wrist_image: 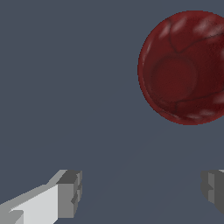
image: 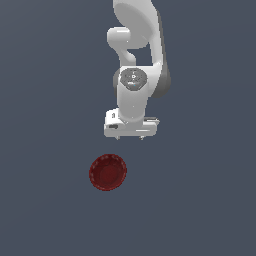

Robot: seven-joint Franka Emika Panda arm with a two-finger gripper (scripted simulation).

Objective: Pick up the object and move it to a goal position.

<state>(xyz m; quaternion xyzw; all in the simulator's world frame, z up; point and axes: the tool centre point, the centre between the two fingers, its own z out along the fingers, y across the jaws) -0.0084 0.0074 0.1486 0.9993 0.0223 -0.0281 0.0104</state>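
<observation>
Bowl: small round dark red bowl (image: 108, 172) with ribbed rim, lower centre of the exterior view, resting on the flat grey-blue surface (image: 45, 125).
Gripper: white arm's gripper (wrist_image: 140, 192), fingers (wrist_image: 70, 192) spread wide apart, holding nothing.
Relation: bowl lies apart from the fingers, not between them.

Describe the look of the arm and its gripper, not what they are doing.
The arm is glossy white with rounded, bulky links and dark grey bands at the joints. A grey round cap with faint markings sits on the wrist. The gripper has a flat white body; the wrist view shows blocky grey fingers on white mounts. No cables show.
</observation>
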